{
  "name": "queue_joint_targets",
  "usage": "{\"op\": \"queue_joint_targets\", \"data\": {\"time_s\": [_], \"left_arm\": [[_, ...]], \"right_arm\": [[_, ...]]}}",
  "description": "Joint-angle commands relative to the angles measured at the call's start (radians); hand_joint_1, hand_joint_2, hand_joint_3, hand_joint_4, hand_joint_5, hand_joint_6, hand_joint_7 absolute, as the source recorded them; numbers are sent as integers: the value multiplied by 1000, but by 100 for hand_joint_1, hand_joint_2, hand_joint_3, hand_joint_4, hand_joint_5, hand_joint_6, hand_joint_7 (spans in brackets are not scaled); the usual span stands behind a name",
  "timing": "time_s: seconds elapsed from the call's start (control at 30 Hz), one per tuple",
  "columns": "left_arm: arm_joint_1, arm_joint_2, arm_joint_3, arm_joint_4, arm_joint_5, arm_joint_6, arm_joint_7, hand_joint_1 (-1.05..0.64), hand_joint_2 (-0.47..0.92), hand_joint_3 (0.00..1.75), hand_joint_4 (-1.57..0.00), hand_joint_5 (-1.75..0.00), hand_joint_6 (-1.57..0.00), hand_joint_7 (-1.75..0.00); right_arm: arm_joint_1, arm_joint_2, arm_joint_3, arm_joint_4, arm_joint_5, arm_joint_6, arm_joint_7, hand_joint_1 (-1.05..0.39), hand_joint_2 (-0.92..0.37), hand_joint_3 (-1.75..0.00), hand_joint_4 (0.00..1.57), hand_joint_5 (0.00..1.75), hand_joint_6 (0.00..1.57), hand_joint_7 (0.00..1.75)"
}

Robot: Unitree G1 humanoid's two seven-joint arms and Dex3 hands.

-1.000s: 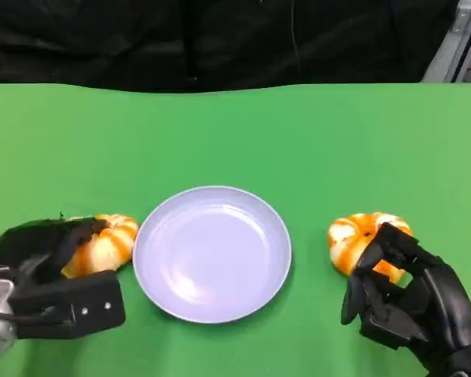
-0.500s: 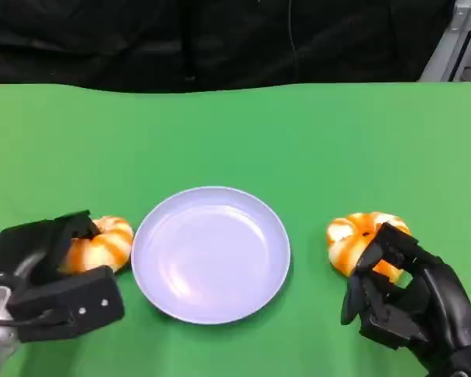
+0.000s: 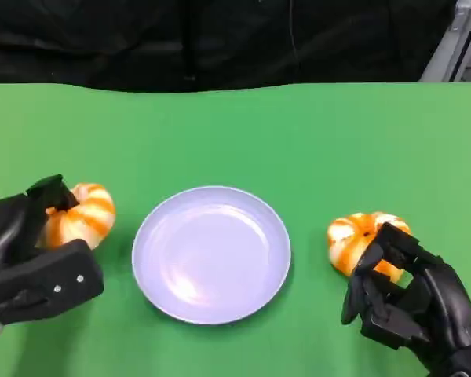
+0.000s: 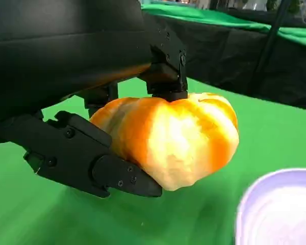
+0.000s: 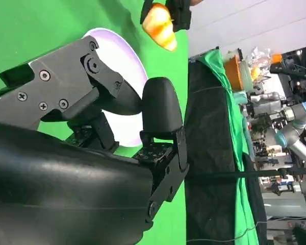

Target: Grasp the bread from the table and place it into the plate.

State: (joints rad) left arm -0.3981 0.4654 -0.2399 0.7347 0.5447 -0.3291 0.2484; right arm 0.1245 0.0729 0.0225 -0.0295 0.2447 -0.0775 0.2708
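Observation:
My left hand (image 3: 31,251) grips an orange-and-white striped bread roll (image 3: 80,214) and holds it off the green table, left of the lilac plate (image 3: 211,253). The left wrist view has that roll (image 4: 173,138) clamped between black fingers (image 4: 92,163), with the plate's rim (image 4: 275,209) beside it. A second striped roll (image 3: 361,236) lies on the table right of the plate. My right hand (image 3: 404,302) sits just in front of this roll, fingers curled in and holding nothing. The right wrist view looks past the right hand (image 5: 92,127) to the plate (image 5: 125,66) and the held roll (image 5: 160,23).
The green table (image 3: 235,133) reaches back to a black curtain. A metal frame (image 3: 455,43) stands at the far right corner. Other robot gear and a green-covered table (image 5: 234,102) lie beyond, as the right wrist view has it.
My left hand has closed on the left roll and lifted it up and away from the table. The right hand, the plate and the other roll have stayed put.

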Motion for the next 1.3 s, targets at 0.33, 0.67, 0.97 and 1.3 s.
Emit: {"op": "queue_joint_targets", "data": {"time_s": [0.33,0.67,0.97,1.3], "left_arm": [[34,-36,-78,-277,28,-36,-162,3,92,29,-65,-169,-74,-138],[23,-51,-81,-252,43,-55,-158,0,92,32,-65,-169,-74,-138],[23,-52,-80,-249,44,-58,-158,0,92,32,-65,-169,-75,-137],[-79,-170,-181,-8,108,-133,-80,-6,92,40,-60,-174,-66,-149]], "right_arm": [[1,-4,2,-20,1,7,-11,-9,-61,-113,83,175,61,174],[2,-4,6,-22,0,3,-14,-8,-62,-113,83,175,62,174],[2,-5,7,-22,1,2,-15,-8,-62,-113,83,175,62,174],[7,-2,13,-32,-4,6,-24,-9,-61,-113,83,175,61,174]]}}
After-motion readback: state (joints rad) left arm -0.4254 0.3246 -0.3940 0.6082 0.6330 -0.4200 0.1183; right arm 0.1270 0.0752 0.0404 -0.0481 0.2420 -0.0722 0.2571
